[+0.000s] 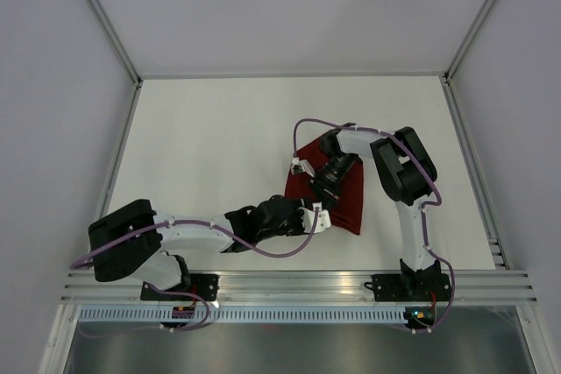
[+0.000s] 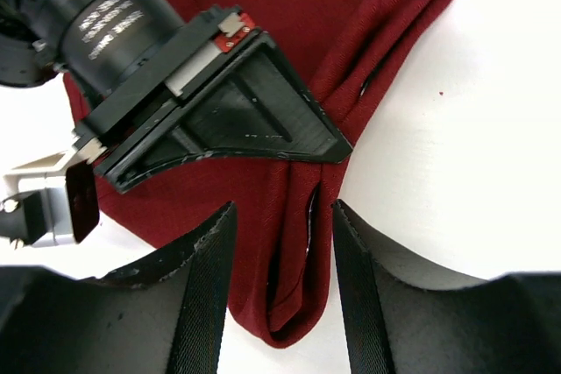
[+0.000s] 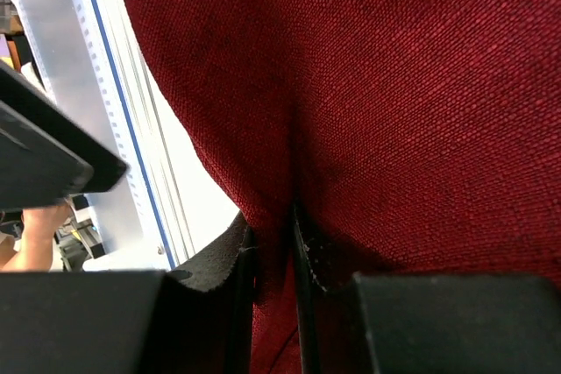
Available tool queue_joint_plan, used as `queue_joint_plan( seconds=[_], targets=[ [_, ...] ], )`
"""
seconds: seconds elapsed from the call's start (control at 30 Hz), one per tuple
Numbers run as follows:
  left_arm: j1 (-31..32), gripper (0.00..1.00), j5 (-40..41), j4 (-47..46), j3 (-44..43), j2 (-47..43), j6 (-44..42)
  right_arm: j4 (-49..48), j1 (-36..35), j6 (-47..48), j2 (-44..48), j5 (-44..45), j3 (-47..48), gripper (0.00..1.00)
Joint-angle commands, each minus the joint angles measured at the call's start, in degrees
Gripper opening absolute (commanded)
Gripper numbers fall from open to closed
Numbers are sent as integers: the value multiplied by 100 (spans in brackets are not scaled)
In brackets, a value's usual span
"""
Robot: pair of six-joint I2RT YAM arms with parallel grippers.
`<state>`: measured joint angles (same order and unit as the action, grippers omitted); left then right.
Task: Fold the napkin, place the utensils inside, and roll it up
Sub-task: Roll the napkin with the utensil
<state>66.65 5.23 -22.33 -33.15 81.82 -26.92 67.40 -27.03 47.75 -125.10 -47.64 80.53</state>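
The dark red napkin (image 1: 349, 203) lies folded to a four-sided shape on the white table, right of centre. Along its near edge a long fold (image 2: 294, 304) runs to the near-left corner. A thin silvery glint (image 2: 308, 216) shows in that fold's slit; otherwise the utensils are hidden. My left gripper (image 2: 283, 208) is open, one jaw on each side of the fold's tip, apart from the cloth. It sits at the napkin's near-left corner (image 1: 320, 219). My right gripper (image 3: 273, 225) is shut on a ridge of napkin cloth (image 3: 421, 85). Its black finger (image 2: 237, 111) reaches across the napkin (image 2: 298, 24).
An aluminium rail (image 1: 298, 286) runs along the near table edge, close behind the napkin, and shows in the right wrist view (image 3: 96, 85). Grey walls with metal posts (image 1: 110, 28) enclose the table (image 1: 219, 129). The two arms nearly meet over the napkin.
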Motion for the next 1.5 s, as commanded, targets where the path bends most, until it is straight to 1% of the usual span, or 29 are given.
queue_joint_plan(
  seconds=[0.0, 0.1, 0.23, 0.4, 0.43, 0.5, 0.57, 0.6, 0.8, 0.97, 1.07, 1.17, 1.27, 1.3, 1.37, 1.4, 1.47],
  targets=[
    [58, 53, -198, 106, -315, 255, -612, -895, 22, 332, -472, 1424, -275, 22],
    [85, 55, -251, 53, -368, 413, -867, -912, 22, 306, -507, 1424, -249, 22],
    [102, 57, -391, 333, -500, 606, -1183, -947, 22, 270, -524, 1441, -249, 21],
    [102, 60, -497, 431, -640, 800, -1351, -913, 31, 279, -524, 1441, -222, 20],
    [102, 61, -628, 457, -675, 887, -1403, -904, 22, 279, -533, 1450, -231, 20],
    [94, 61, -576, 414, -702, 984, -1474, -904, 31, 288, -524, 1459, -231, 20],
    [94, 61, -550, 73, -623, 1090, -1571, -912, 31, 297, -524, 1450, -257, 20],
    [76, 62, -411, -8, -614, 1125, -1649, -904, 31, 305, -524, 1450, -275, 20],
    [-47, 62, -365, -254, -641, 1433, -1756, -895, 31, 314, -524, 1450, -301, 20],
    [-117, 62, -304, -386, -623, 1503, -1878, -895, 39, 323, -533, 1450, -301, 20],
    [-135, 62, -356, -220, -702, 1547, -1984, -895, 39, 323, -568, 1433, -275, 19],
    [-135, 59, -435, -18, -781, 1617, -2037, -886, 31, 332, -568, 1424, -275, 19],
    [-135, 52, -488, 246, -895, 1688, -1993, -886, 31, 332, -568, 1424, -292, 19],
    [-135, 45, -497, 316, -921, 1697, -1949, -886, 31, 332, -568, 1424, -275, 19],
    [-135, 38, -654, 474, -983, 1723, -1931, -886, 31, 332, -568, 1424, -284, 19],
    [-135, 29, -664, 536, -1009, 1732, -1897, -895, 31, 332, -568, 1424, -284, 19],
    [-135, 22, -752, 772, -1106, 1776, -1844, -904, 22, 332, -560, 1424, -292, 19]
  ],
)
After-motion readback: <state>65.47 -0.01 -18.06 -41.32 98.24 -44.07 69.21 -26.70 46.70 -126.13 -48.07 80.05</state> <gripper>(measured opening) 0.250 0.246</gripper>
